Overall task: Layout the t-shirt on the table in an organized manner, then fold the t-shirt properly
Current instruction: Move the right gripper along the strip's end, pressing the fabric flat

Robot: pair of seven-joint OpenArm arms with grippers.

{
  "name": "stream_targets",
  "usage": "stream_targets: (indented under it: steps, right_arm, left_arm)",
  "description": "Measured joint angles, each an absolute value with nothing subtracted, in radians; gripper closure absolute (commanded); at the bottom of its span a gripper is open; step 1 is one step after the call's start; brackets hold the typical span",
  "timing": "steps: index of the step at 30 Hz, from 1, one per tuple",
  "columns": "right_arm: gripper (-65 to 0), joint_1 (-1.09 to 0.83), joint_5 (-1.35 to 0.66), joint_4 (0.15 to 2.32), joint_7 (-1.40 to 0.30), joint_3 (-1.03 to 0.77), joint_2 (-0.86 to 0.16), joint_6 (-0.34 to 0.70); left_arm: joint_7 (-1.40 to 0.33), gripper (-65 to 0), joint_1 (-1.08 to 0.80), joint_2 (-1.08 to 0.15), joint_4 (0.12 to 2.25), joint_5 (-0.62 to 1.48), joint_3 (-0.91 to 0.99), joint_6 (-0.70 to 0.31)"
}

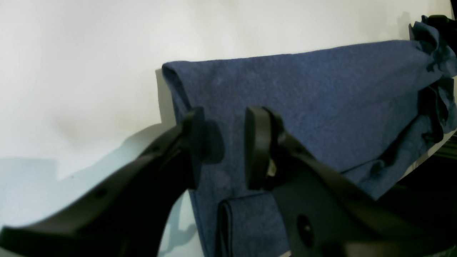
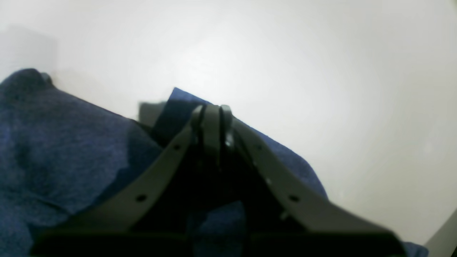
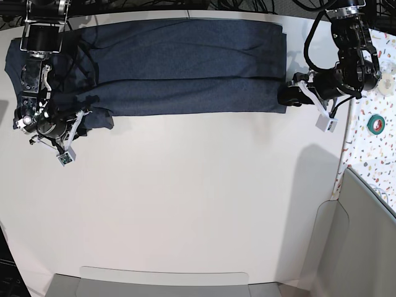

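The dark navy t-shirt lies folded into a long band across the far side of the white table. My left gripper is open at the band's right end. Its two black fingers stand apart just over the fabric near a folded edge. My right gripper is at the band's lower left corner. Its fingers are pressed together, and the shirt's edge rises to the tips as if pinched. The cloth bunches to its left.
A speckled strip runs along the table's right side with a green tape roll on it. Grey panels stand at the front edge and the front right. Cables hang behind the table's far edge.
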State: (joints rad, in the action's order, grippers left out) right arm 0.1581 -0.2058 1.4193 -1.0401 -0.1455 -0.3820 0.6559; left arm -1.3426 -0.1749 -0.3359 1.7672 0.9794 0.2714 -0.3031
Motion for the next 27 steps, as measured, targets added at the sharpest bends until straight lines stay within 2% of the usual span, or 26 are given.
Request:
stream_targets:
  steps: [12,20,23,25,27]
  right_arm:
    - [0.0,0.015,-0.199,1.763,-1.059,-0.307,-0.347,0.656]
    - [-0.6,-0.001,-0.205,1.781,-1.055,-0.321,-0.344,0.646]
    - [-13.0,0.047,-0.206,1.713,-1.057,-0.315,-0.339,0.581]
    - [-20.4,0.084,-0.201,1.657,-1.052,-0.316,-0.332,0.573]
    - [-24.3,0.107,-0.205,1.605,-1.051,-0.315,-0.321,0.572]
  left_arm:
    - [-1.340,-18.1,-0.176,-0.336,1.767,0.980,0.273,-0.303]
    - [-1.339,-18.1,-0.177,-0.317,1.767,0.980,0.273,-0.303]
    - [-1.339,-18.1,-0.177,-0.305,1.767,0.980,0.273,-0.303]
    - [-1.340,-18.1,-0.177,-0.303,1.767,0.979,0.273,-0.303]
    - [-1.339,-18.1,-0.177,-0.302,1.767,0.980,0.273,-0.303]
